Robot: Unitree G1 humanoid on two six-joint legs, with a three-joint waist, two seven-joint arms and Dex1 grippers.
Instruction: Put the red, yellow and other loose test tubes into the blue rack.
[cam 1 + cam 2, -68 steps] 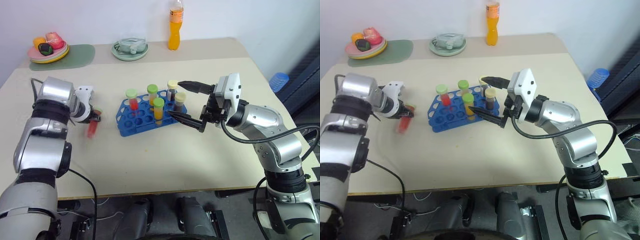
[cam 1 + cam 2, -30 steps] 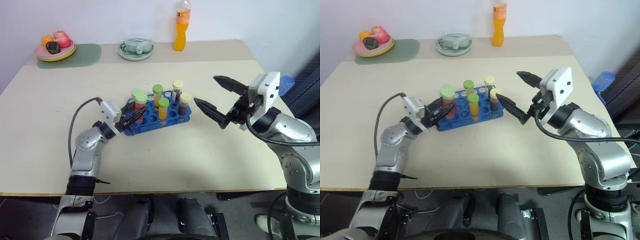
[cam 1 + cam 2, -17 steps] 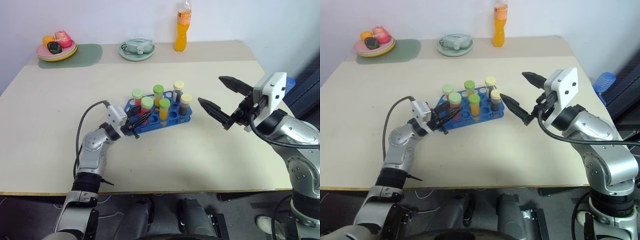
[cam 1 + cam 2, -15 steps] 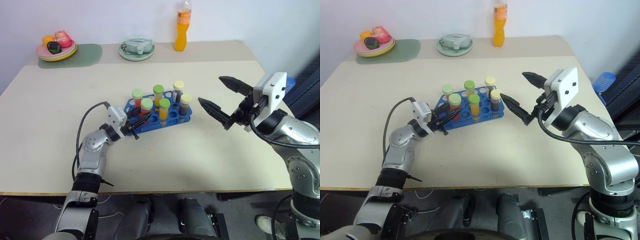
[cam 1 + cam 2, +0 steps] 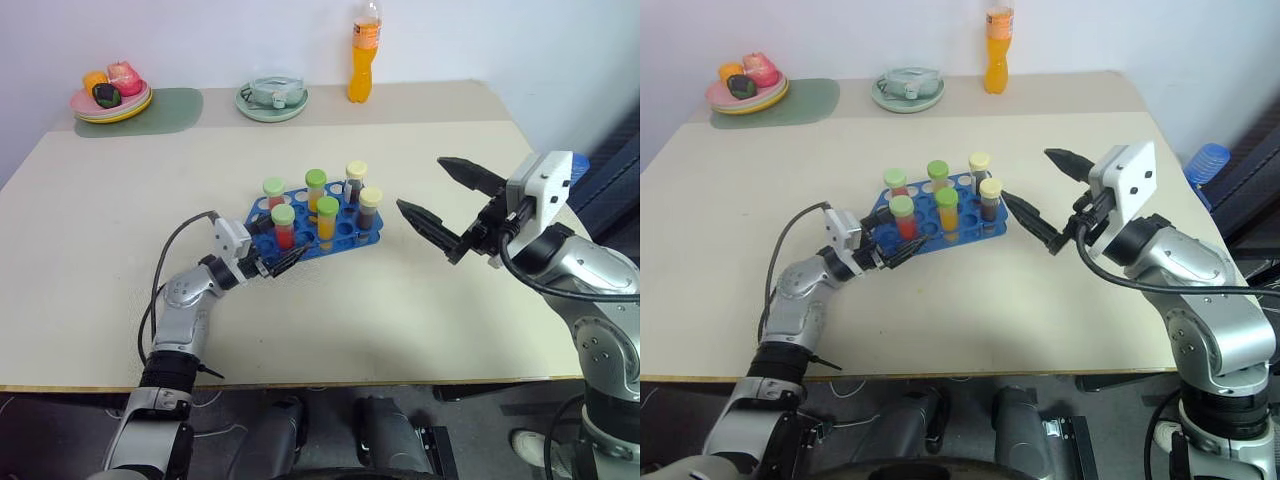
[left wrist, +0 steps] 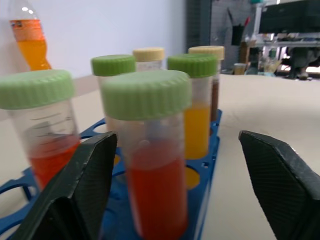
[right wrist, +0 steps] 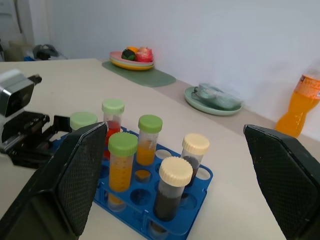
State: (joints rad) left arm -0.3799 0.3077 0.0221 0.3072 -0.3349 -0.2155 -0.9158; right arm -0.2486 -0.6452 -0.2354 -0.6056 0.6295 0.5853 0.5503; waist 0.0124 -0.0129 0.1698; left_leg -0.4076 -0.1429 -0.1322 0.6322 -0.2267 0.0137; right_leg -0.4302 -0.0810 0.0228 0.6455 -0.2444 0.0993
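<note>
Left claw [image 5: 283, 262] stands with fingers apart at the near-left corner of the blue rack [image 5: 345, 235], a red tube [image 5: 283, 226] upright in the rack between them, untouched. Right claw [image 5: 433, 198] hovers wide apart right of the rack. Six tubes stand in it on the table [image 5: 400, 300].

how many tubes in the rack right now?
6, all upright in the rack: two red at its left end, two orange-yellow mid-rack, two cream-capped at its right end. None looks hidden.
</note>
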